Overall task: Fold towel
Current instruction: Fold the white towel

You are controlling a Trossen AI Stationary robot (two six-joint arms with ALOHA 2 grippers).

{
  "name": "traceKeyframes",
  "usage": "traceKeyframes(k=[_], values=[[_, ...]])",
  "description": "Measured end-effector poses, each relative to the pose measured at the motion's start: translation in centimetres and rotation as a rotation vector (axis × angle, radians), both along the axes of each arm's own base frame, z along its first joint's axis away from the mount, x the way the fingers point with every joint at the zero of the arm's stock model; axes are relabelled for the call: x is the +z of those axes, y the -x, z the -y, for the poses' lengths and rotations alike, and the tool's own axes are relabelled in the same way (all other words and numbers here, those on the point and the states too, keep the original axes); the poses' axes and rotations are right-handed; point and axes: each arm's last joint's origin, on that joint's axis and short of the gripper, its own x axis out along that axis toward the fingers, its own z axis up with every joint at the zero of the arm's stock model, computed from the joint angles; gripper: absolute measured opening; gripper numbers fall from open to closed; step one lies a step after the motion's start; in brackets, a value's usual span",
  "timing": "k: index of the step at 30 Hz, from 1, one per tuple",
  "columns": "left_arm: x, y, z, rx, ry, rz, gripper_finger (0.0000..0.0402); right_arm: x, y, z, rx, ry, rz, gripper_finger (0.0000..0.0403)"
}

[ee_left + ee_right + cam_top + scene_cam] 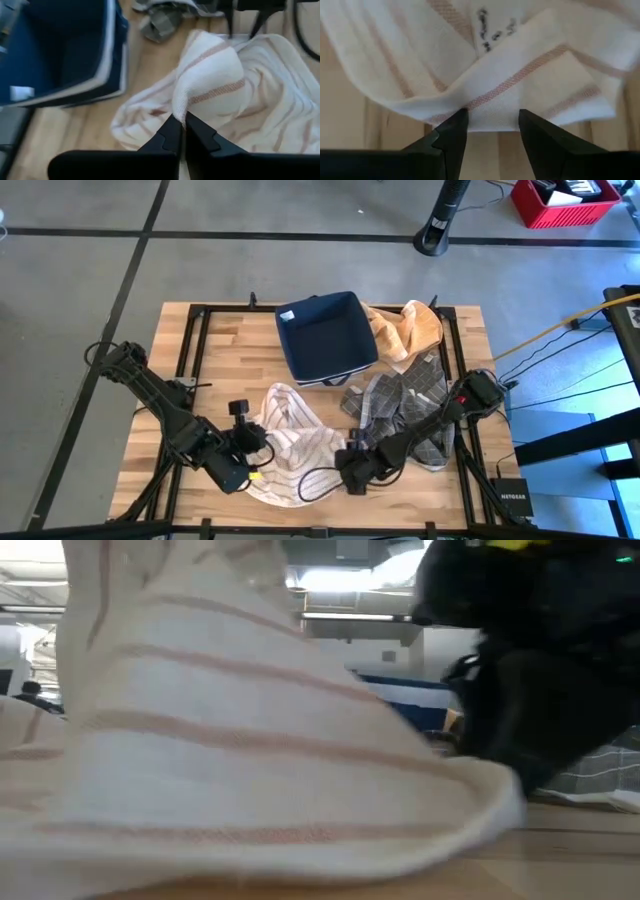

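The striped towel (290,442) lies crumpled at the lower middle of the table (230,340). The left gripper (179,131) is pinched tight on a fold of it. The right gripper (490,131) moves with fingers apart at a towel edge. I think grabbing is the step; next, that gripper must close on the edge.

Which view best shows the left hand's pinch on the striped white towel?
Left wrist: the left hand is shut on a fold of the white towel with red stripes. High view shows it small; low view only cloth.
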Motion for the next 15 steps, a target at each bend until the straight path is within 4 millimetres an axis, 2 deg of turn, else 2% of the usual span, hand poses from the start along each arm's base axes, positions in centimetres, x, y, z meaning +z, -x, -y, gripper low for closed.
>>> traceKeyframes(k=[6,9,12,15], values=[[3.4,0.0,-0.4,0.030,-0.058,0.103,0.0004,0.9,2.4,-1.5,0.048,-0.003,-0.075,0.0181],[4.5,0.0,-0.4,0.028,-0.035,0.135,0.0002,2.3,3.4,-1.9,0.043,-0.023,-0.066,0.0181],[4.4,0.2,0.0,0.003,0.034,0.095,0.0005,4.2,4.2,-2.3,0.013,-0.032,0.000,0.0181],[3.2,0.6,1.2,-0.026,0.088,0.031,0.0005,5.4,5.0,-2.7,-0.025,0.036,0.116,0.0181]])
